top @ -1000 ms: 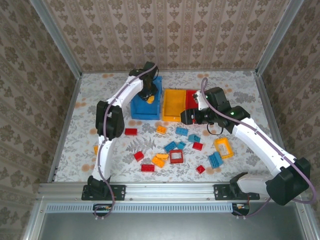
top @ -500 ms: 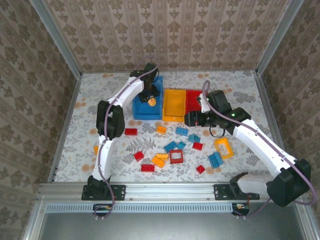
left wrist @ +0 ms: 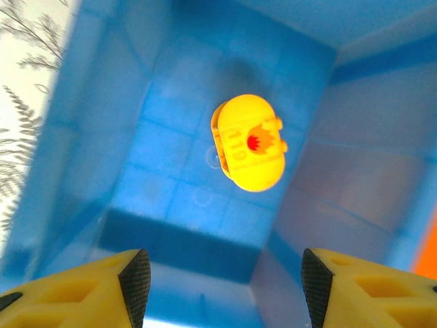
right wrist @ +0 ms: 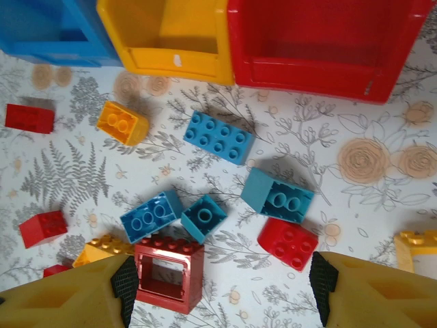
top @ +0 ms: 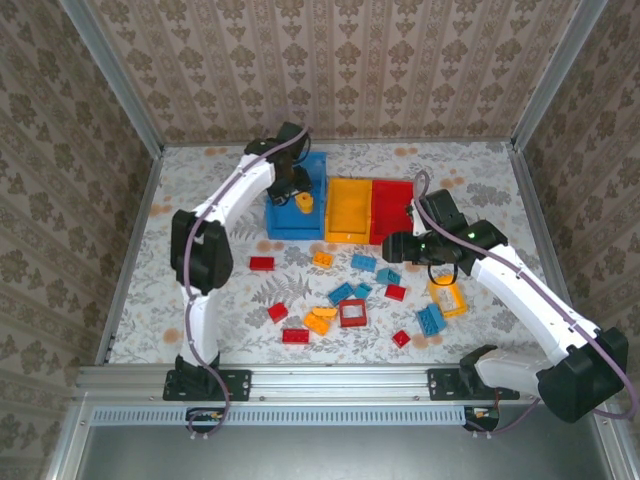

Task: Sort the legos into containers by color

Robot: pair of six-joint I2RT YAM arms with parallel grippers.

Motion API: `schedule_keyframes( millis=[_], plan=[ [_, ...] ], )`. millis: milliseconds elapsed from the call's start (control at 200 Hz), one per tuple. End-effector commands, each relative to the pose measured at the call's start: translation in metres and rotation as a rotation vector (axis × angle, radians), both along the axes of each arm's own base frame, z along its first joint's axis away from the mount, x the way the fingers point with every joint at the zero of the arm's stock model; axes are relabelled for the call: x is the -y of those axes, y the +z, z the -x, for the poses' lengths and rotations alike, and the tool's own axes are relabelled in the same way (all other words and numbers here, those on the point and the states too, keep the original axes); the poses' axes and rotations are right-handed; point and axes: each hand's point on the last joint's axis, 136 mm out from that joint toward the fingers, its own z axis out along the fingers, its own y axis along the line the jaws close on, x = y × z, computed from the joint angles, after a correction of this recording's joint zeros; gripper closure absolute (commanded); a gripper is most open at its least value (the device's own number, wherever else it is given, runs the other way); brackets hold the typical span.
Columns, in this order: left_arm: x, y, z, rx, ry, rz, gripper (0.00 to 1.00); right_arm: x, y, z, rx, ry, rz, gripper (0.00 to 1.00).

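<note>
**Two arms at three bins, bricks scattered in front**

Seen from above, three bins stand in a row, side against side, at the far middle of a flower-patterned table [top: 150, 290]. The blue bin [top: 290, 228] is on the left, the yellow bin [top: 347, 210] in the middle and the red bin [top: 392, 205] on the right.

The left gripper [top: 296, 186] hangs over the blue bin. Its wrist camera shows the jaws apart with nothing between them. Below them, inside the blue bin, is a round yellow brick [left wrist: 249, 142].

In front of the bins, loose bricks [top: 343, 293] in red, blue and orange lie mixed on the table, none inside the yellow or red bin.

The right gripper [right wrist: 222, 290] hovers above these bricks, just in front of the red bin, with its jaws wide and empty. Under it lie a red frame [right wrist: 168, 266], several blue bricks and a small red brick [right wrist: 288, 242]. A yellow frame [top: 447, 297] lies furthest right, partly under the right arm.
</note>
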Motion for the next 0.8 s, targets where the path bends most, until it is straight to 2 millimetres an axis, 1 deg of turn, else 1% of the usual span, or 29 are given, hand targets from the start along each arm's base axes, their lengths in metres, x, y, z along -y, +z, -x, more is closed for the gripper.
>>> schedule_keyframes(
  millis=[0,105,170,190,255,270,280,390,490,580,640,715,795],
  plan=[
    [-0.007,0.033,0.010,0.076,-0.037,-0.006,0.37,0.015,0.006,0.007,-0.018,-0.056,0.044,0.31],
    [-0.008,0.056,0.024,0.120,-0.078,0.026,0.36,0.020,0.009,0.010,-0.026,-0.073,0.065,0.31],
    [-0.008,0.072,0.036,0.151,-0.123,0.058,0.35,0.023,0.011,0.012,-0.038,-0.084,0.072,0.32],
    [-0.007,0.074,0.040,0.154,-0.139,0.065,0.35,0.023,0.012,0.013,-0.044,-0.088,0.074,0.32],
    [-0.007,0.086,0.056,0.181,-0.189,0.090,0.33,0.024,0.011,0.017,-0.069,-0.095,0.077,0.34],
    [-0.007,0.086,0.060,0.180,-0.200,0.095,0.33,0.025,0.010,0.018,-0.074,-0.098,0.077,0.34],
    [-0.007,0.090,0.063,0.191,-0.210,0.101,0.33,0.025,0.010,0.019,-0.080,-0.098,0.078,0.35],
    [-0.014,0.101,0.095,0.217,-0.257,0.137,0.29,0.020,0.007,0.028,-0.122,-0.060,0.103,0.37],
    [-0.028,0.098,0.127,0.204,-0.261,0.158,0.28,0.000,0.000,0.045,-0.143,0.071,0.159,0.37],
    [-0.039,0.091,0.154,0.188,-0.257,0.183,0.28,-0.016,-0.020,0.067,-0.196,0.168,0.224,0.38],
    [-0.044,0.085,0.170,0.179,-0.265,0.188,0.29,-0.026,-0.035,0.079,-0.230,0.193,0.224,0.42],
    [-0.048,0.077,0.187,0.166,-0.282,0.206,0.30,-0.043,-0.050,0.086,-0.258,0.208,0.168,0.47],
    [-0.049,0.068,0.202,0.154,-0.316,0.220,0.31,-0.059,-0.067,0.086,-0.288,0.193,0.102,0.50]
  ],
)
